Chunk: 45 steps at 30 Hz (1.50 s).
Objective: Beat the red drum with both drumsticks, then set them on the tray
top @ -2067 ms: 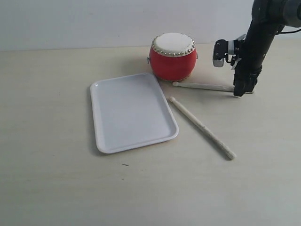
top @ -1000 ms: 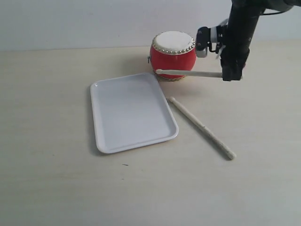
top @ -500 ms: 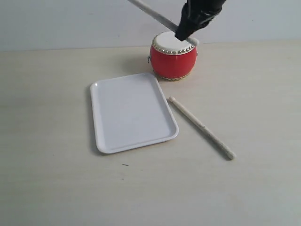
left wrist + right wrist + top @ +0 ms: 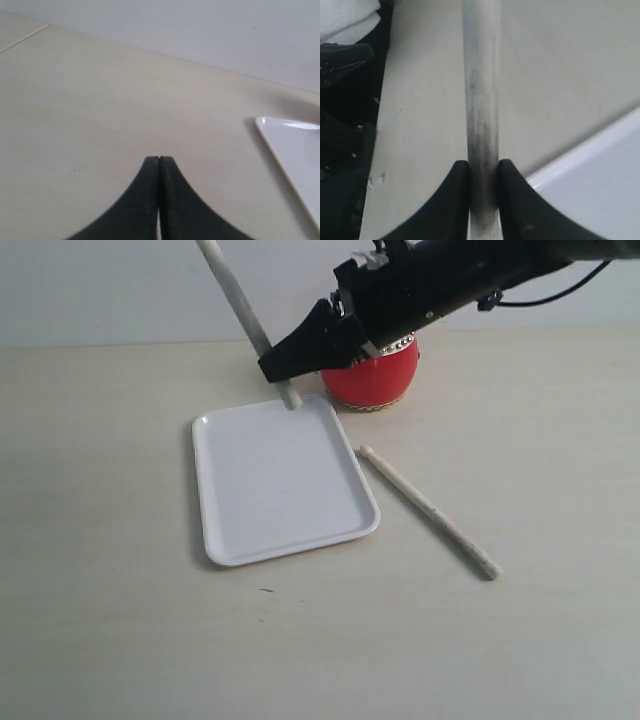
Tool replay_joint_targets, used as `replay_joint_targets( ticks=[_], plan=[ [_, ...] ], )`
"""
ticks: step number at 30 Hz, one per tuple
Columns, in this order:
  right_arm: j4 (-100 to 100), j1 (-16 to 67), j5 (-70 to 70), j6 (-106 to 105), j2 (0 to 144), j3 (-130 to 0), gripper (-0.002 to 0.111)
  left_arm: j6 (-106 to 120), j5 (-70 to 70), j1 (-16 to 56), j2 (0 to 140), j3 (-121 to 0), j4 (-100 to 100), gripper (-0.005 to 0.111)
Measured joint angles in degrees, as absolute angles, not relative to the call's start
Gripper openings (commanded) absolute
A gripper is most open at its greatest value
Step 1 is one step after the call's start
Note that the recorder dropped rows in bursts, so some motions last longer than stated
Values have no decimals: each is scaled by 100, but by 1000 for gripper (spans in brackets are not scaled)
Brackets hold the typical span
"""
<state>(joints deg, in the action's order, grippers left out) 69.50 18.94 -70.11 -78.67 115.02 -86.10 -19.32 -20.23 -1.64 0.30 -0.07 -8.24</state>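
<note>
- The pale table (image 4: 120,620) carries the white tray (image 4: 280,490). The red drum (image 4: 380,375) sits beyond the tray's far right corner, and a plain light wall rises behind it.
- The black right arm (image 4: 450,280) comes in from the upper right and crosses in front of the drum. It hides the drum's top and leaves only the red body and a bit of the studded rim in sight.
- One loose stick (image 4: 425,508) lies flat on the table just to the right of the tray. It runs diagonally, with one end near the tray's right rim and the other well out toward the near right. Nothing touches it.
- The right gripper (image 4: 272,368) is clamped on the held stick (image 4: 235,295) close to the stick's lower end.
- That stick stands steeply and leans to the left, and its upper part runs out of the top of the exterior view.
- Its short lower end pokes out below the fingers at the tray's far rim. Whether it touches the rim cannot be told.
- In the right wrist view the two black fingers (image 4: 457,200) press the stick (image 4: 481,100) from both sides, and part of the tray (image 4: 590,195) shows beside it.
- The left gripper (image 4: 159,167) appears in its own wrist view. Its fingers are pressed together with nothing between them, over bare table, and a corner of the tray (image 4: 300,150) lies off to one side.
</note>
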Motion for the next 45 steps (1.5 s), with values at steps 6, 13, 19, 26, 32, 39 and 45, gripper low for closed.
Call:
replay_joint_targets(
  ticks=[6, 13, 19, 26, 32, 39, 45],
  plan=[
    [8023, 1894, -6995, -9032, 11502, -7993, 0, -2240, -50, -164, 30, 12, -638, 0],
    [8277, 2198, -6964, -9233, 11502, -7983, 0, -3479, 2280, -143, 92, 12, -1363, 0],
    [8290, 2577, -6834, -9277, 11502, -7983, 0, -3388, 3476, -143, 850, -789, -2357, 3],
    [8290, 2594, -6670, -9277, 11502, -7979, 0, -3544, 3966, -143, 3332, -2102, -2744, 3],
    [8290, 2594, -5785, -9121, 11502, -7979, 0, -4991, 5273, -143, 7040, -2996, -5076, 3],
    [8290, 2594, -5456, -9042, 11502, -7979, 0, -5252, 6866, -143, 9156, -3534, -6195, 37],
    [8319, 2594, -5423, -9020, 11569, -7979, 0, -5375, 6891, 103, 9377, -3548, -6174, 88]
  ],
)
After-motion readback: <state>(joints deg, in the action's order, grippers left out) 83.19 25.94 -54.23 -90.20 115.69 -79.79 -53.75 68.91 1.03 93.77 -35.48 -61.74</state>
